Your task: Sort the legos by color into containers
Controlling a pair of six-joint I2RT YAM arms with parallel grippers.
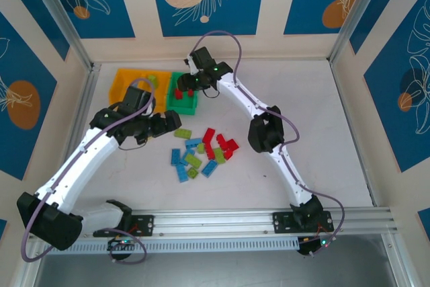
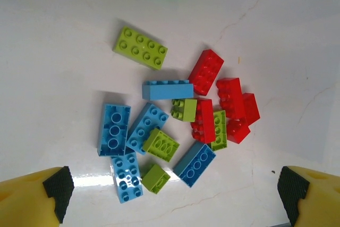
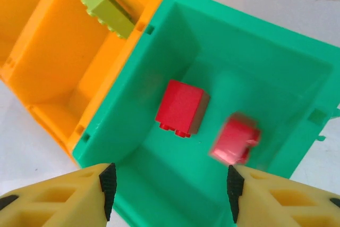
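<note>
The loose legos [image 1: 201, 154] lie in a heap on the white table: red [image 2: 206, 71], light blue [image 2: 113, 129] and lime green [image 2: 139, 48] bricks. My left gripper [image 2: 173, 188] hovers above the far left edge of that heap, open and holding nothing. My right gripper [image 3: 169, 184] hangs open over the green container [image 3: 255, 62]. One red brick [image 3: 180, 107] rests on that container's floor. A second red brick [image 3: 234, 139] is blurred just beyond the right finger, apart from both pads. A lime brick [image 3: 106, 8] leans inside the neighbouring orange container [image 3: 58, 51].
The containers sit at the back left of the table, with the orange one [image 1: 127, 82] left of the green one [image 1: 181, 107]. A metal rail [image 1: 269, 220] runs along the near edge. Patterned walls close in the table on three sides.
</note>
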